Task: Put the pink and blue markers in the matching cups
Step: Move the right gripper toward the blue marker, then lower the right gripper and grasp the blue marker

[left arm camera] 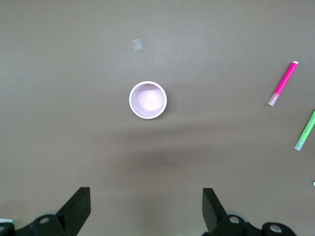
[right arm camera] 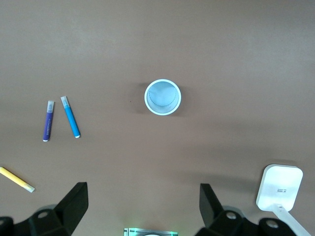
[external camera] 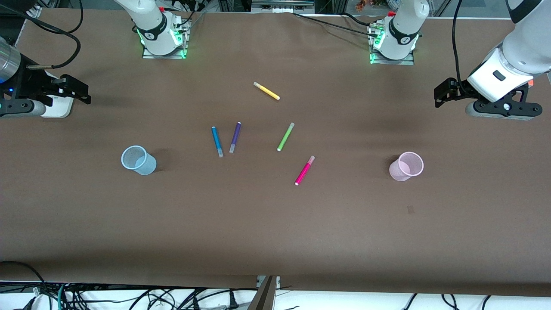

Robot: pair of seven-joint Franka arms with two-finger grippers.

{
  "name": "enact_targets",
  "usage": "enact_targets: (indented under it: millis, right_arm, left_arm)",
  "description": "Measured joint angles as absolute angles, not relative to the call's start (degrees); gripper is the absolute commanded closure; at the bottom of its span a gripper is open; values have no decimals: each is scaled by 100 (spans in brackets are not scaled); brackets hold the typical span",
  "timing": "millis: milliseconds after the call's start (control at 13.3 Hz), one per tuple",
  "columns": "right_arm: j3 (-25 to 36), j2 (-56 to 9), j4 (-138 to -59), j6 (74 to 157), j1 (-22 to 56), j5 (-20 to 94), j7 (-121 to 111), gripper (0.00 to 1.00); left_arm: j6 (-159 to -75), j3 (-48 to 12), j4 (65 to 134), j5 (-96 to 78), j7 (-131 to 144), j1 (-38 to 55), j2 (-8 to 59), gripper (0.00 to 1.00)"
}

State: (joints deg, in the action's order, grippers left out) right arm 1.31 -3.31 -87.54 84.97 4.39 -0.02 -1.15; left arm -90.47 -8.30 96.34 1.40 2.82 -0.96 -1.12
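1. Nearest the front camera we find the pink marker [external camera: 304,170], lying flat just right of the frame's centre, its paler cap pointing up and to the right.
2. We see the pink cup [external camera: 406,166] standing upright at about the same height in the frame, well apart from that marker and toward the left arm's end of the table; it is empty in the left wrist view [left arm camera: 147,100].
3. We place the blue marker [external camera: 217,141] left of centre, just beside the purple marker [external camera: 235,137] without touching it; the green marker [external camera: 285,136] lies between that pair and the pink one, and a yellow marker [external camera: 266,91] sits higher up near centre.
4. We see the blue cup [external camera: 138,160] upright at centre left, empty, toward the right arm's end.
5. Our left gripper [external camera: 445,93] hangs at the right edge of the frame with its fingers [left arm camera: 78,206] spread wide and nothing between them.
6. Our right gripper [external camera: 75,89] hangs at the left edge, likewise spread wide and holding nothing.
7. We judge that no step has begun: both markers are on the table and both cups are empty.
8. Next, we reckon, one arm must travel to its marker, turn the wrist so the fingers straddle the slim barrel, descend and pinch; near the blue one, the purple neighbour must be kept clear.
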Motion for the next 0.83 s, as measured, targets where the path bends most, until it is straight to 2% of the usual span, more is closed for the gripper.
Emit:
enact_targets:
  millis: [451,826]
  right_arm:
    - [43,-821,-8762,8481,500,-5,-118,0]
    - [-44,-1831,-8772,8824,1400,-12,-43,0]
  left_arm:
    - [-9047,-830,9629,140,282,-109,-112,0]
    - [-9047,-830,9625,139,282,-116,-111,0]
